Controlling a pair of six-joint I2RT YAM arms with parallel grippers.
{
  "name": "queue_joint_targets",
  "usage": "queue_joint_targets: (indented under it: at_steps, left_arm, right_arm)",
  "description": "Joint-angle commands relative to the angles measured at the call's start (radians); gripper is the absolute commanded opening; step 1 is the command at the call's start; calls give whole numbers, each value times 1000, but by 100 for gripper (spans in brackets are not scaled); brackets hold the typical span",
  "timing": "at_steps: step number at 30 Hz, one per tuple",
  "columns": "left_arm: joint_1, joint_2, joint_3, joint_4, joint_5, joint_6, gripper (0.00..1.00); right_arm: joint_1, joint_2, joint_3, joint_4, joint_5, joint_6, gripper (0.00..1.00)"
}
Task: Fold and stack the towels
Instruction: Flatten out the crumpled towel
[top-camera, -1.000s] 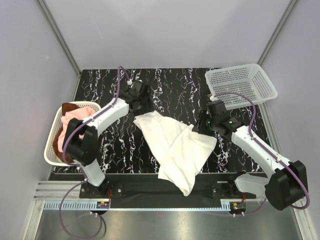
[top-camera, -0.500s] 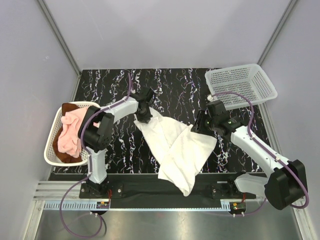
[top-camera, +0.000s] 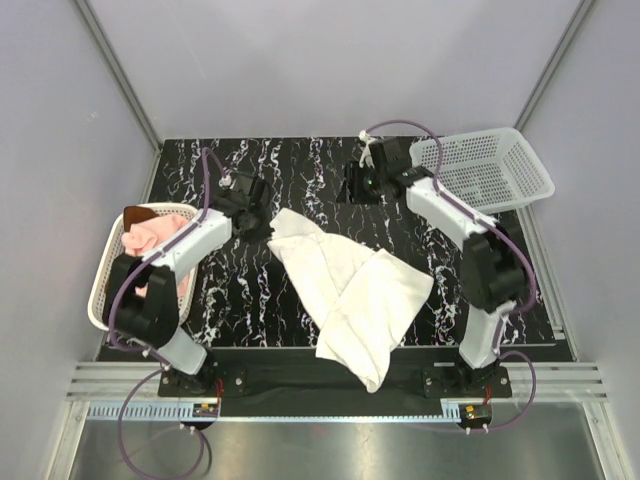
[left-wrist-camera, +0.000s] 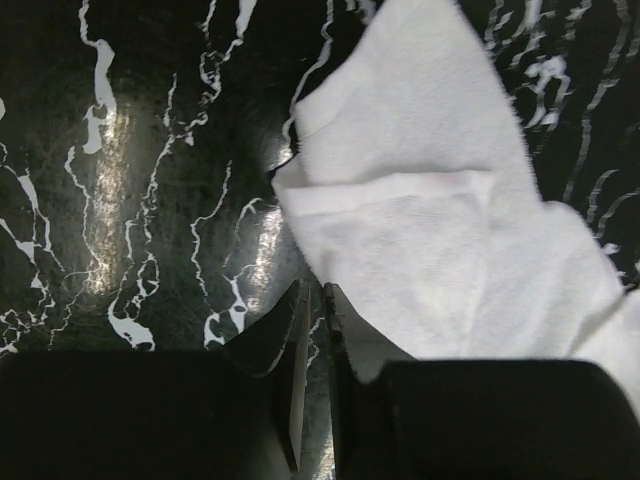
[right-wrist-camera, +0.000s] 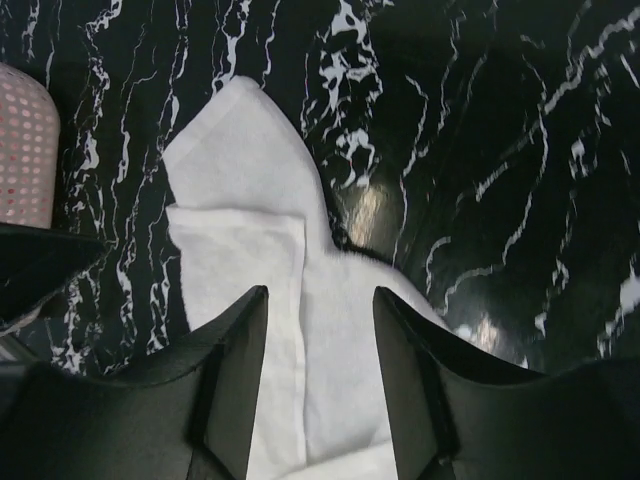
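Lying rumpled, the white towel looked soft, light and floppy; its hemmed corner sat just beside the left gripper, jaws nearly together on nothing, and ahead of the right gripper, jaws wide apart. Pinching that corner hem seemed the surest hold.

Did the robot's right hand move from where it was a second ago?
Yes. The right gripper left the white towel's right edge and swung toward the table's far side, next to the empty basket.
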Motion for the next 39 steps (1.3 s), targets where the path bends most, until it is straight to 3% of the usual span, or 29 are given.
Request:
queue_joint_targets:
  at_steps: [1,4,8,13,19,20,21,25,27,30,32,34,37,39]
  left_arm:
    - [2,34,-21,40,17,23,21]
    - [21,56,-19,43,32,2,37]
    - [33,99,-30,80,72,3,44]
    - [35,185,-11,114,104,2,47]
    - [35,245,21,130,132,16,39]
    - [35,254,21,158,155,20,34]
    - [35,260,27,166,163,22,30]
    - [35,304,96,200,238,74,3]
    - [36,335,178,178,248,94,0]
    - [35,382,322,79,172,111,0]
    - [33,398,389,-57,29,131,18]
    - [26,351,395,-78,-30,163,36]
    - [-16,209,299,6,20,245,40]
    - [-106,164,277,84,38,279,43]
  right_arm:
    - [8,161,158,-12,-95,-116,52]
    - [8,272,236,-20,-147,-136,49]
    - [25,351,255,29,-257,-143,48]
    - [59,437,293,-14,-227,-172,49]
    - [74,444,228,25,-158,-153,46]
    - [74,442,217,32,-136,-152,43]
    - [74,430,198,35,-126,-141,31]
    - [73,347,130,-50,32,-97,0]
    - [73,249,39,-125,187,-10,0]
    - [73,75,-175,-34,102,108,0]
    - [76,11,-263,18,42,170,0]
    - [77,-47,-354,75,22,239,0]
    - [77,-93,-440,156,7,301,0]
    - [77,-116,-478,201,16,324,0]
